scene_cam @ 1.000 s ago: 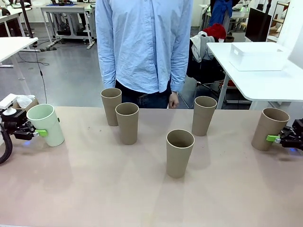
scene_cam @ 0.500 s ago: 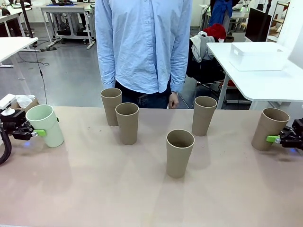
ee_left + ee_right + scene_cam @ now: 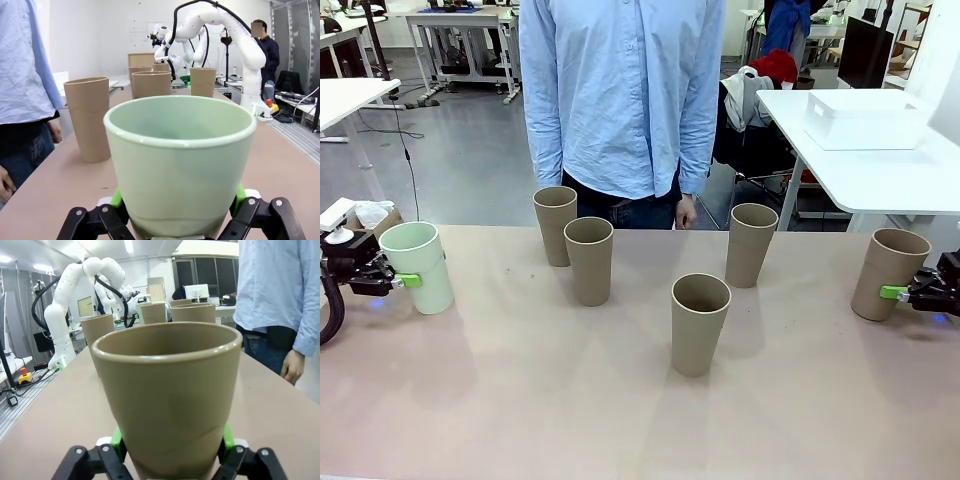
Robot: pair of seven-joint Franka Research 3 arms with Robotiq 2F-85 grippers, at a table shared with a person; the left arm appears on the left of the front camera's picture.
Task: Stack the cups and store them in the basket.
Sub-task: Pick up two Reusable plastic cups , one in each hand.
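At the table's left edge my left gripper (image 3: 408,280) is shut on the mint green cup (image 3: 418,265). In the left wrist view the green pads press both sides of that cup (image 3: 180,160) low down, by the left gripper (image 3: 177,212). At the right edge my right gripper (image 3: 895,293) is shut on a tan cup (image 3: 888,272). Up close, this tan cup (image 3: 167,395) sits between the pads of the right gripper (image 3: 170,452). Several more tan cups stand upright mid-table (image 3: 554,224), (image 3: 589,259), (image 3: 751,243), (image 3: 700,322). The white basket (image 3: 865,120) rests on a separate table at the back right.
A person in a light blue shirt (image 3: 620,90) stands at the far edge, one hand (image 3: 686,212) hanging behind the table. The near half of the pale table (image 3: 520,400) is bare. A white side table (image 3: 880,170) is at the back right.
My right gripper's jaws have closed on the tan cup. The green cup has shifted a touch and stands straighter in my left gripper. The middle cups have not moved.
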